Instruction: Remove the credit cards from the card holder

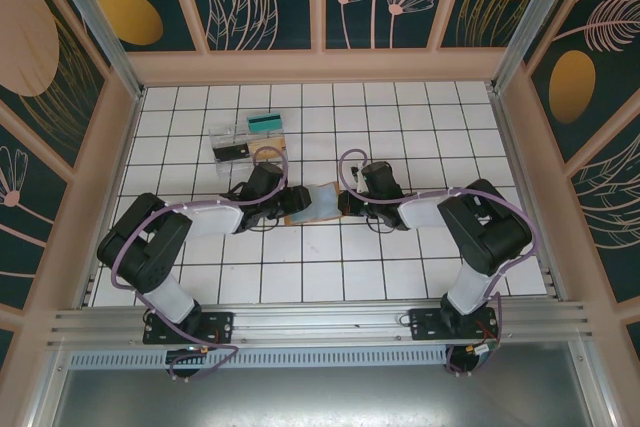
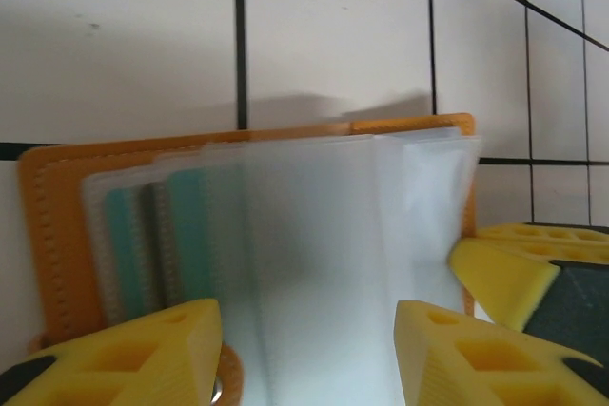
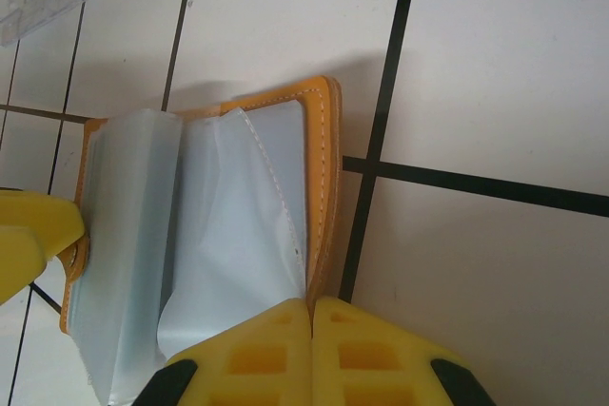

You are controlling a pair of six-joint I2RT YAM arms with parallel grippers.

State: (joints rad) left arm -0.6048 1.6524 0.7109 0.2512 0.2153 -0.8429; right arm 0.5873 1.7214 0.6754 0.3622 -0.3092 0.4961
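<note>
The right gripper (image 3: 312, 316) has its pads pressed together on the orange cover edge of the holder (image 3: 324, 168), which runs down between them. This likely pins the open holder flat so it cannot slide while the other arm works.

The left gripper (image 2: 306, 330) meets the holder from the opposite side. Its jaws are apart, with one finger on either side of the fanned clear sleeves (image 2: 314, 225). Whether its pads touch the plastic I cannot tell. The straddle looks set up to close on a sleeve or a card edge.

Teal cards (image 2: 122, 244) sit inside sleeves on the holder's left half, as the left wrist camera sees it, tucked behind stitched plastic. With cards in their pockets, the task seems far from done.

The holder lies open, cover down, on the table (image 1: 400, 267) between the two grippers. The cover's stitched rim frames the sleeves on three sides, so a card probably has to slide out along its pocket rather than sideways.

A right finger sits just beside the holder's right edge, which crowds that side. Beyond the holder's far edge the tiles are bare and give room to draw a card out. The tray (image 1: 240, 137) lies further off to the far left, well apart from the holder.
</note>
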